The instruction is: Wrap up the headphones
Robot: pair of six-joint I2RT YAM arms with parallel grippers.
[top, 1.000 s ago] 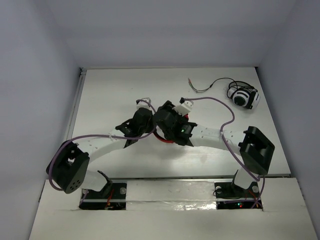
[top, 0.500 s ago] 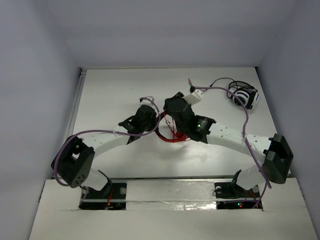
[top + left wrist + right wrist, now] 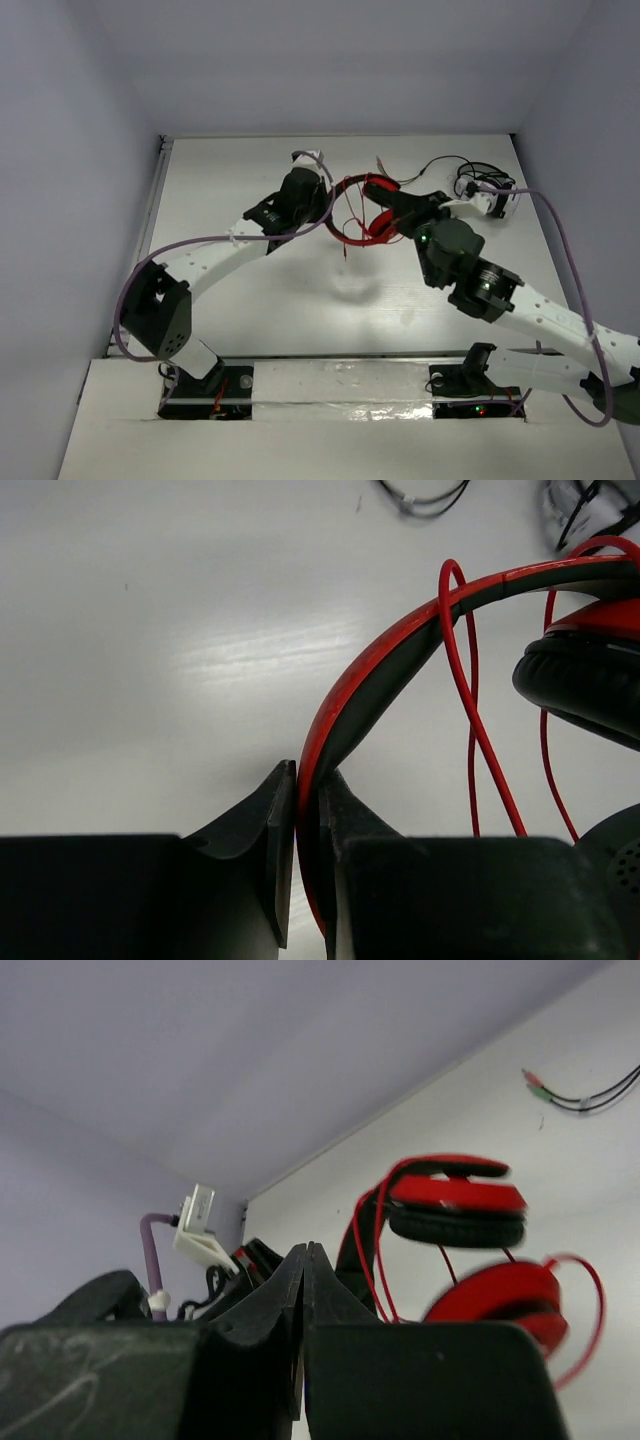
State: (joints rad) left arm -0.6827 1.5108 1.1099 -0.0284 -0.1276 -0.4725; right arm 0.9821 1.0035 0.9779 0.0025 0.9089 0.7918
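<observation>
2 arms: both reach from the near edge over the white desk point(image 3: 220, 170) and meet above its middle.
Left hand point(image 3: 307, 772): closed, with 1 finger pressed on each face of the headband point(image 3: 400, 628), gripping it near its middle.
Headphones point(image 3: 366, 216): red, over the middle of the desk, between the 2 hands and hanging from the left hand's grip; the top view shows a faint shadow point(image 3: 355, 287) on the desk nearer the arm bases.
Earcups: 2, round, red, with black pads; in the right wrist view the upper earcup point(image 3: 455, 1208) sits above and left of the lower earcup point(image 3: 505, 1300), which is blurred.
Red cable point(image 3: 474, 710): thin, looping loosely over the headband and down past the earcups in several strands.
Right hand point(image 3: 305, 1250): closed, its 2 fingers pressed flat together, pointing at the headphones from just beside them; I cannot tell whether a strand of cable is pinched between the fingers.
Second headphones point(image 3: 500, 190): smaller, white and black, lying on the desk at the far right, partly hidden behind the right arm.
Dark cable point(image 3: 430, 165): runs left from the second headphones across the desk and ends in small plugs point(image 3: 535, 1085), apart from the red set.
</observation>
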